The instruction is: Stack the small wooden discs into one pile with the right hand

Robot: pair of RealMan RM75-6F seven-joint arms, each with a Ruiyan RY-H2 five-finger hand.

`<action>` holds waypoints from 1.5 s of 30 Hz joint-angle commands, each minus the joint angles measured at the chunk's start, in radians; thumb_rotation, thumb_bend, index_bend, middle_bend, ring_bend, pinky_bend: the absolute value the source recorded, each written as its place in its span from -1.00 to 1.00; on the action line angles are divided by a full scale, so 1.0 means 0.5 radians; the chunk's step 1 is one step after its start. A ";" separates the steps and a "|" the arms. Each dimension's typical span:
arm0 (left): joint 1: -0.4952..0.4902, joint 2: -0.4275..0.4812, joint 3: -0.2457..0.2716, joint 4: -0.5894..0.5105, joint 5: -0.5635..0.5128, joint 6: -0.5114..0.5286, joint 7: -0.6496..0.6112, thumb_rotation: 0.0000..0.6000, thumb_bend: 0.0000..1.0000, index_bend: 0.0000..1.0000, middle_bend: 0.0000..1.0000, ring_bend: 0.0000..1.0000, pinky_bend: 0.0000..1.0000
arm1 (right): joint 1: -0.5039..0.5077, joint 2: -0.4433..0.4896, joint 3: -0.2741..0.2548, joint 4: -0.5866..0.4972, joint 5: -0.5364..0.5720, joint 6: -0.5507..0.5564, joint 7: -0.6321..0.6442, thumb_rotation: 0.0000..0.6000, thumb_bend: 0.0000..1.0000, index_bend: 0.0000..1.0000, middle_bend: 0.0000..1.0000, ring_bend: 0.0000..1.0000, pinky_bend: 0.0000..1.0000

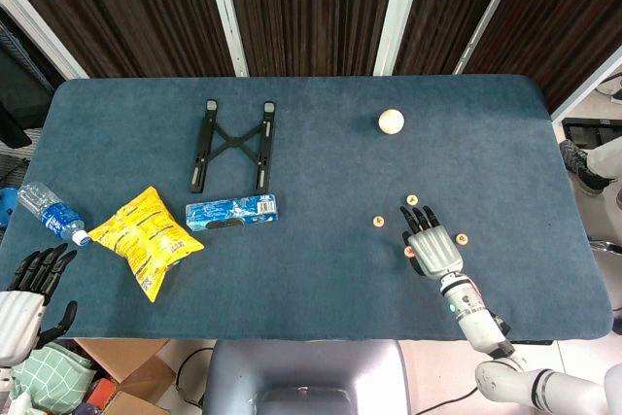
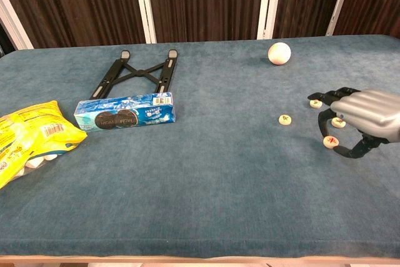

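Observation:
Several small wooden discs lie at the table's right. In the head view, one disc (image 1: 379, 223) sits left of my right hand (image 1: 432, 245), another disc (image 1: 412, 199) beyond its fingertips, and a third disc (image 1: 464, 238) to its right. In the chest view, my right hand (image 2: 365, 114) arches over the cloth. It has a red-marked disc (image 2: 330, 142) between thumb and a finger, on the surface. Another disc (image 2: 338, 122) lies under the curled fingers. My left hand (image 1: 29, 289) hangs off the table's near left corner, fingers apart, holding nothing.
A cream ball (image 1: 391, 121) rests behind the discs. A blue cookie pack (image 1: 231, 210), a black folding stand (image 1: 233, 144), a yellow snack bag (image 1: 146, 237) and a water bottle (image 1: 51, 210) occupy the left half. The table's front edge (image 1: 544, 336) runs close behind my right wrist.

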 commanded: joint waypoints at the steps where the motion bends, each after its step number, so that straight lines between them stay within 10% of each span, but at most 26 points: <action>1: 0.000 0.000 -0.001 0.000 -0.005 -0.003 0.001 1.00 -0.02 -1.00 -1.00 -1.00 -0.86 | -0.003 0.019 0.037 -0.013 0.007 0.042 0.049 1.00 0.04 0.35 -0.91 -1.00 -1.00; 10: 0.001 -0.005 -0.001 -0.007 -0.005 -0.004 0.028 1.00 -0.02 -1.00 -1.00 -1.00 -0.86 | 0.092 -0.028 0.164 0.152 0.202 -0.051 0.026 1.00 0.04 0.35 -0.88 -1.00 -1.00; 45: -0.005 -0.006 -0.006 -0.007 -0.020 -0.023 0.032 1.00 -0.01 -1.00 -1.00 -1.00 -0.86 | 0.153 -0.094 0.133 0.329 0.401 -0.103 -0.076 1.00 0.04 0.00 -0.88 -1.00 -1.00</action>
